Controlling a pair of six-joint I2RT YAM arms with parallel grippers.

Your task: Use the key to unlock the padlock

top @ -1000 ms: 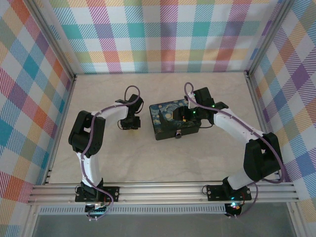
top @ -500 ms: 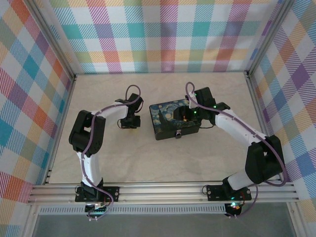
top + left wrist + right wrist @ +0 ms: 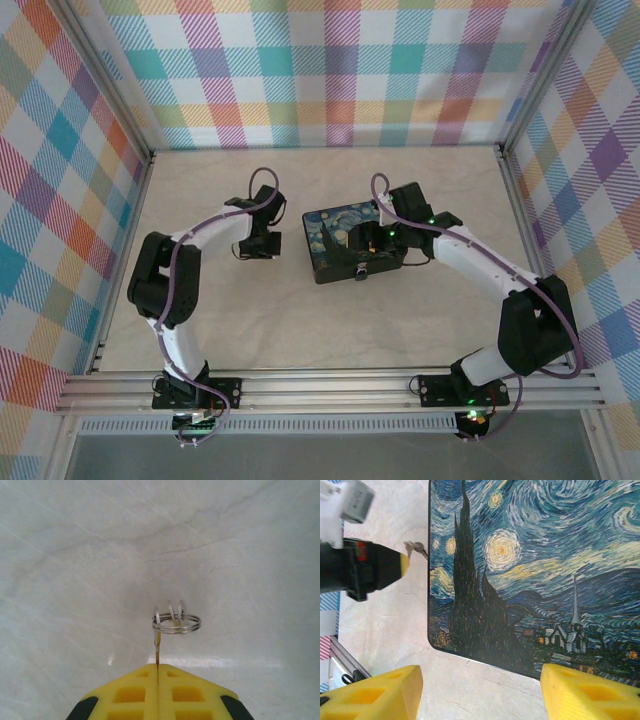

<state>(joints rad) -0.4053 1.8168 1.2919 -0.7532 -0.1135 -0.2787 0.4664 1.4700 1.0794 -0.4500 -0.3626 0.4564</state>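
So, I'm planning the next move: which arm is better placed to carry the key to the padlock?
Left. The left gripper is shut on the key, beside the painted tin. The right gripper stands open above the tin, holding nothing.

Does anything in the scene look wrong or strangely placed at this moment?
One thing: the left hand is shut on the key by one thin end, and its ring sticks out ahead of it. The end meant for the padlock may be the pinched one.

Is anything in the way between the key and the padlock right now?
Probably the tin itself: its near-left corner lies between the key, left of it, and the padlock on its near side.
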